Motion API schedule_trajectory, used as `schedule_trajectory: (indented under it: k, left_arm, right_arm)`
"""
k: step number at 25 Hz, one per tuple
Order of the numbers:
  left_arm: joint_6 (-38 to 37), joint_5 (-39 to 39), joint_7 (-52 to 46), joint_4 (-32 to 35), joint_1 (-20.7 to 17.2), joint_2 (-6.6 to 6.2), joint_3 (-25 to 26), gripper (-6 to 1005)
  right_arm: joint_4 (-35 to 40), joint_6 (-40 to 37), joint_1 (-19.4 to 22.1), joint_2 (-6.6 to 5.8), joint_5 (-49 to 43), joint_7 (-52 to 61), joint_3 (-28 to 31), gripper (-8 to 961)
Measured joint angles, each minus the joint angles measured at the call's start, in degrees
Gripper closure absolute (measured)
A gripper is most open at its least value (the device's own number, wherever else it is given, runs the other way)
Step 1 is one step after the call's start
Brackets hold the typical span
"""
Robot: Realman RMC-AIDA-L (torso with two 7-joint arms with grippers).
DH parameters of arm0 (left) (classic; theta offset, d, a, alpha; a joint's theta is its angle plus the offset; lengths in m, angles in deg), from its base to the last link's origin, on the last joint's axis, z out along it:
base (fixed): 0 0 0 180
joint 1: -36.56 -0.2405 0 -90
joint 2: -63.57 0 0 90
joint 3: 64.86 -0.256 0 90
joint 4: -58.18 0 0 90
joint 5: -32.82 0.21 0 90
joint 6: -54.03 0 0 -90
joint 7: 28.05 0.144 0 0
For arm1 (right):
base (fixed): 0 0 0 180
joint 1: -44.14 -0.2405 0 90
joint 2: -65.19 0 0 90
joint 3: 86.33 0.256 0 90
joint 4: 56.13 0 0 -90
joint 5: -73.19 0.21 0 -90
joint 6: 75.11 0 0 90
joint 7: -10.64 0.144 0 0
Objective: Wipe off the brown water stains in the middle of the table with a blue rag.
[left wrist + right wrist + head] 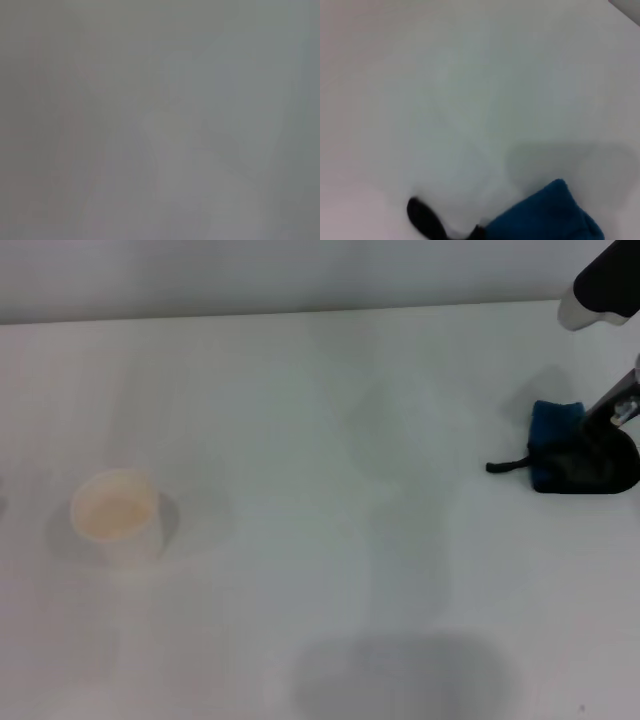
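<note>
The blue rag lies bunched on the white table at the far right, its black loop tab trailing toward the middle. My right gripper is down on the rag and holds it against the tabletop. In the right wrist view the blue rag and its loop tab sit very close to the camera. The brown water stains are out of view; the middle of the table shows only grey shadow. My left gripper is out of sight, and its wrist view is a uniform grey blur.
A white cup with a tan inside stands at the left of the table. The table's far edge runs along the top of the head view.
</note>
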Motion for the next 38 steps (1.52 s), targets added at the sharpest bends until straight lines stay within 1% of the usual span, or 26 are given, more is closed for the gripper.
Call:
schedule_trajectory:
  k: [7,14,18,23,26,34,38]
  left_arm:
    - [-0.6,0.0,0.0,0.0,0.1,0.08,-0.1,152]
    - [-0.6,0.0,0.0,0.0,0.3,0.12,-0.1,152]
    - [-0.6,0.0,0.0,-0.2,0.3,0.19,-0.1,152]
    - [-0.6,0.0,0.0,-0.3,0.3,0.18,-0.1,152]
    - [-0.6,0.0,0.0,-0.4,0.1,0.25,-0.1,152]
    - [-0.6,0.0,0.0,-0.4,-0.3,0.27,-0.1,152]
    - [-0.6,0.0,0.0,-0.4,-0.3,0.2,-0.1,152]
  right_arm:
    - [-1.7,-0.1,-0.7,0.31,2.6,-0.8,-1.5,813]
    - [-1.6,-0.4,-0.9,0.3,5.8,-1.4,-2.3,793]
    - [-1.9,-0.5,-1.8,0.28,8.3,-2.5,-2.6,781]
    - [-2.2,-1.0,-2.9,0.34,10.6,-2.7,-5.4,766]
    - [-2.2,-1.1,-3.3,0.35,10.8,-2.7,-6.0,758]
    - [-1.6,-0.3,-2.7,0.04,11.0,-2.3,-5.0,734]
    - [-0.7,0.8,-2.1,0.01,11.0,-2.0,-2.6,723]
